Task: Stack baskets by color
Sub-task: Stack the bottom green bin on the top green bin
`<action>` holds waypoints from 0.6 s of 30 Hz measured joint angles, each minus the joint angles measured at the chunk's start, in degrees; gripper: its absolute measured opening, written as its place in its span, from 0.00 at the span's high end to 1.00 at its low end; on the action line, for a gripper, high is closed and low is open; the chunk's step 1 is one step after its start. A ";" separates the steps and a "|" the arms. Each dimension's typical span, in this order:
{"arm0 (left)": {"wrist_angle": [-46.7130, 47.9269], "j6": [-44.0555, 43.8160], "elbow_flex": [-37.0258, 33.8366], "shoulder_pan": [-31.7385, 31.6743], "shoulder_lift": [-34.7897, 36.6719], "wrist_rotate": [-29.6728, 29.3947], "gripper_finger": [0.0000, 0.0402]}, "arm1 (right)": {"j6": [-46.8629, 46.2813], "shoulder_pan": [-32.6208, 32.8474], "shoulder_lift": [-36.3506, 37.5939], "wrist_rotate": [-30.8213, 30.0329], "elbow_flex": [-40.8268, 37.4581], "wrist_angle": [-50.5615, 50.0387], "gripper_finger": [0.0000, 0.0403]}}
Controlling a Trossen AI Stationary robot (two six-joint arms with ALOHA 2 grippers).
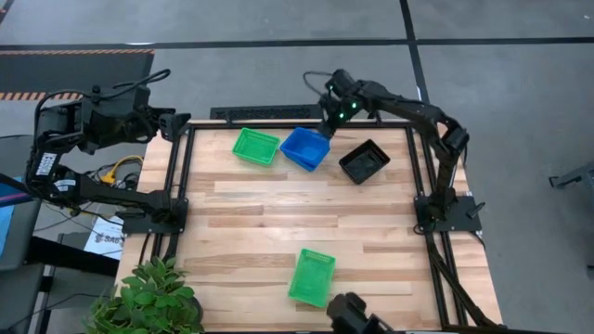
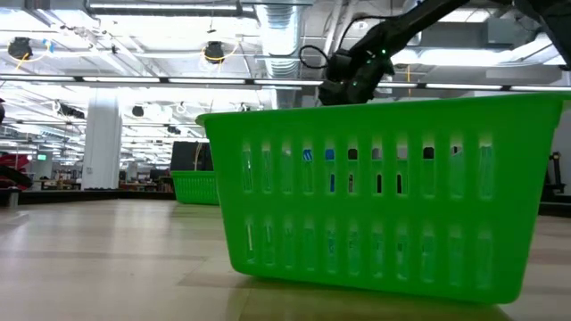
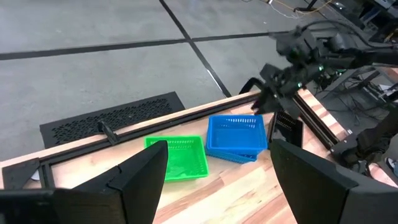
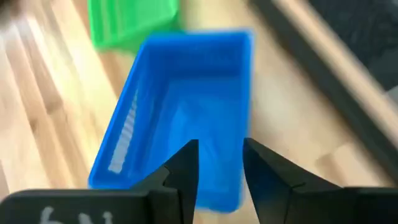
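Blue stack (image 1: 305, 147) at tabletop's (image 1: 269, 223) far edge, middle; we see nested blue baskets, count unclear. Green basket (image 1: 255, 146) just left of blue stack, black basket (image 1: 364, 161) near its right. Second green basket (image 1: 312, 276) well apart from blue stack, by near edge. Right hand (image 1: 329, 129) directly over blue stack's far right corner, fingers (image 4: 186, 163) parted slightly, holding nothing that we see. Left hand (image 1: 170, 123) off tabletop, well left of blue stack, wide open, empty. Plant (image 1: 153, 299) at near left corner.

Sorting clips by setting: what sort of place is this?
Likely an open robotics lab or workshop hall: exposed ceiling ducts, grey concrete floor, and a framed wooden table holding baskets.
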State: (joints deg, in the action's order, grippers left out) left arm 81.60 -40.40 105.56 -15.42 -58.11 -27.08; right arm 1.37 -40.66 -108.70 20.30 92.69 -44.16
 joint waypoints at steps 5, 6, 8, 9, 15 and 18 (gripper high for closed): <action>0.00 0.68 0.01 0.02 0.00 1.36 0.32 | 0.60 3.83 0.50 -2.55 -4.90 -2.30 0.67; 0.02 1.04 0.00 0.02 0.00 1.36 0.32 | 0.57 4.42 0.49 -2.96 -5.95 -1.54 0.67; 0.00 1.71 0.02 0.02 0.00 1.33 0.32 | 0.17 5.53 0.49 -5.23 -7.76 1.41 0.68; 0.00 1.76 0.00 0.00 0.00 1.32 0.32 | 0.11 6.03 0.49 -6.62 -8.54 2.85 0.68; 0.00 2.42 0.01 0.00 0.02 1.32 0.32 | -0.35 7.18 1.23 -8.59 -7.70 0.56 0.68; 0.02 2.50 0.00 0.00 0.04 1.75 0.32 | -1.58 7.53 4.74 -7.31 -6.35 -4.49 0.68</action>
State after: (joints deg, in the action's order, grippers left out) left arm 81.62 -37.89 105.56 -15.42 -58.06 -25.33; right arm -0.21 -33.13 -103.96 12.98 86.34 -48.65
